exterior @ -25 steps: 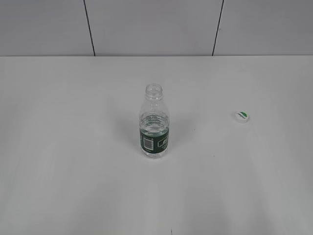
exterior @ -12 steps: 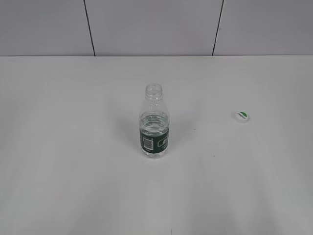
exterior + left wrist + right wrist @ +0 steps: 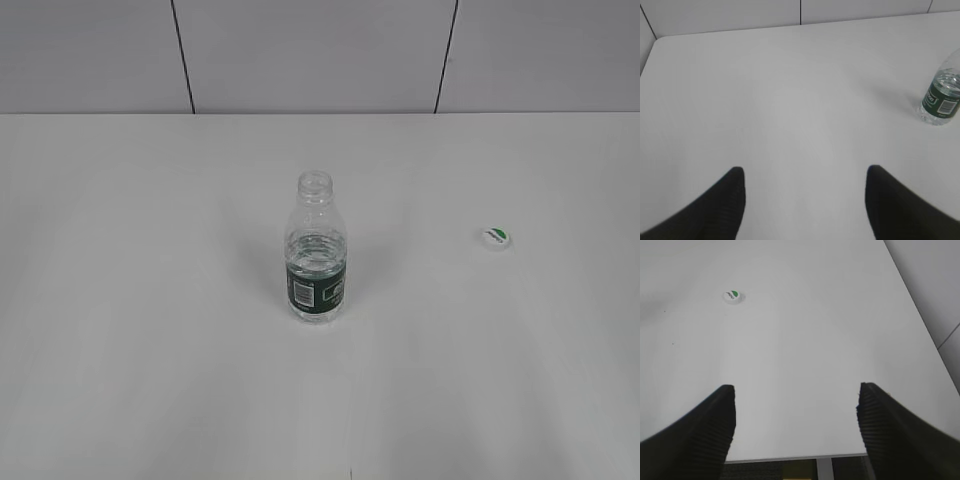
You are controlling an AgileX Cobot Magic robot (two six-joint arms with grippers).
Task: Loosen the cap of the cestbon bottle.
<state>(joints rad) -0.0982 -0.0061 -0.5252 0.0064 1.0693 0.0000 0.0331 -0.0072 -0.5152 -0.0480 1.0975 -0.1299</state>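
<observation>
The cestbon bottle (image 3: 317,255) stands upright in the middle of the white table, its threaded neck bare. It also shows at the right edge of the left wrist view (image 3: 941,95). The white cap (image 3: 495,237) with its green leaf mark lies flat on the table to the bottle's right, apart from it. It also shows in the right wrist view (image 3: 732,296). My left gripper (image 3: 805,172) is open and empty, well back from the bottle. My right gripper (image 3: 796,392) is open and empty near the table's front edge, far from the cap. Neither gripper shows in the exterior view.
The white table (image 3: 150,300) meets a grey panelled wall (image 3: 310,55) at the back. The table's front edge (image 3: 790,457) and right edge (image 3: 920,320) show in the right wrist view.
</observation>
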